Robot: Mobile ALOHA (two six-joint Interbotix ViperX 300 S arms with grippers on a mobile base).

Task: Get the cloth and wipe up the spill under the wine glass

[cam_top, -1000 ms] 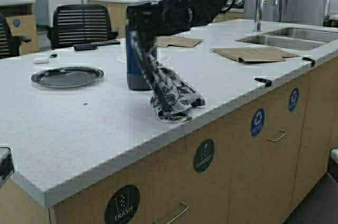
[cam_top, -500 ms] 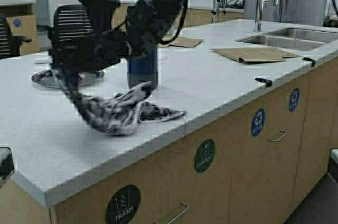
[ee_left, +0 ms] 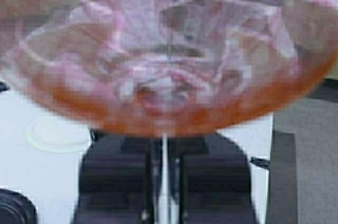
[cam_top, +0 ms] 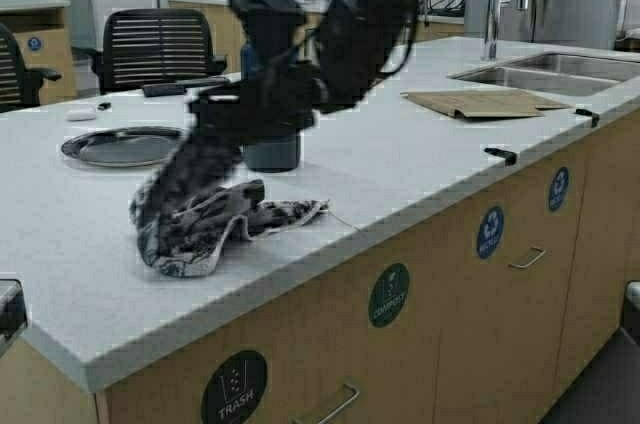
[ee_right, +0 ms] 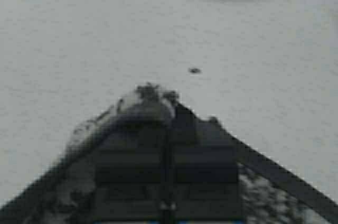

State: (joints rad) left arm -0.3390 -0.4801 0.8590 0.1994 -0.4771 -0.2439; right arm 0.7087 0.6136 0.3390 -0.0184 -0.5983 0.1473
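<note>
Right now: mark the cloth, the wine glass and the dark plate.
cloth (cam_top: 200, 219), high view, on the bunched printed middle.
wine glass (ee_left: 158, 71), left wrist view, on the pink bowl.
dark plate (cam_top: 120, 146), high view, on its flat centre.

Along the light wooden cabinet front (cam_top: 450, 294) below the white speckled countertop (cam_top: 420, 159) sit round stickers. The dark round sticker (cam_top: 232, 387) nearest the corner reads "TRASH" under a bin symbol. The dark green round sticker (cam_top: 388, 295) on the next door reads "COMPOST". Two blue round stickers (cam_top: 487, 232) (cam_top: 556, 187) farther along carry a recycling-arrows sign; any wording on them is too small to read. A small blue round sticker (cam_top: 31, 44) on the far desk is unreadable.
</note>
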